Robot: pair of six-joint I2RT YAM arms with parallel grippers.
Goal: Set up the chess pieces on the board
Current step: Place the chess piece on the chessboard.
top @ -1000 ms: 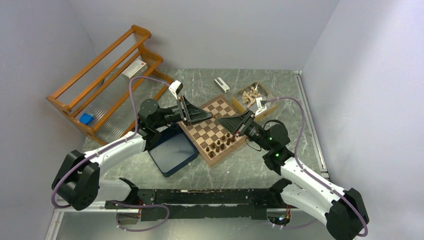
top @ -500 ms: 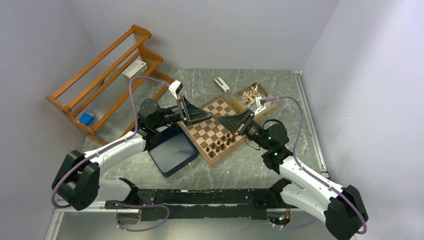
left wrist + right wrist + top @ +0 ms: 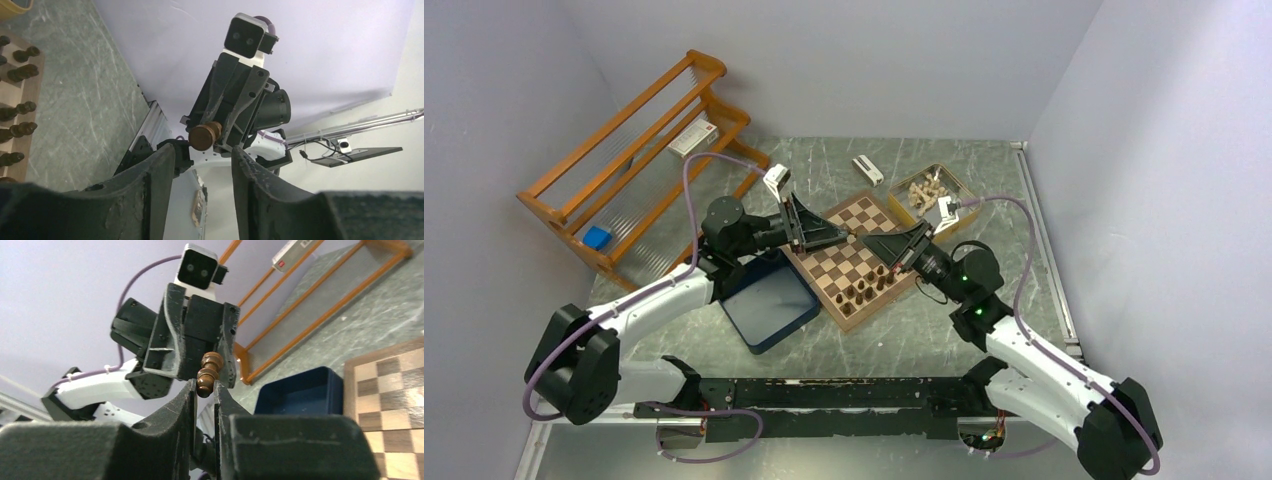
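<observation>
From above: shows the left gripper (image 3: 848, 234) and the right gripper (image 3: 865, 238) meeting tip to tip over the middle of the board (image 3: 829, 265). Shows dark chess pieces (image 3: 864, 289) ranked along the board's near-right edge, a dark blue box (image 3: 769, 300) against its near-left edge, and a tin of pale pieces (image 3: 927, 188) just past its far-right corner. Too small here to tell what sits between the tips.

From the left wrist: looks past the left fingers (image 3: 155, 190), spread apart and gripping nothing, at the right gripper clamping one dark piece (image 3: 204, 136), round end toward the camera.

From the right wrist: finds the right fingers (image 3: 185, 410) closed tight on that piece, its other end reaching between the left gripper's parted fingers. Cannot tell whether those touch it.
</observation>
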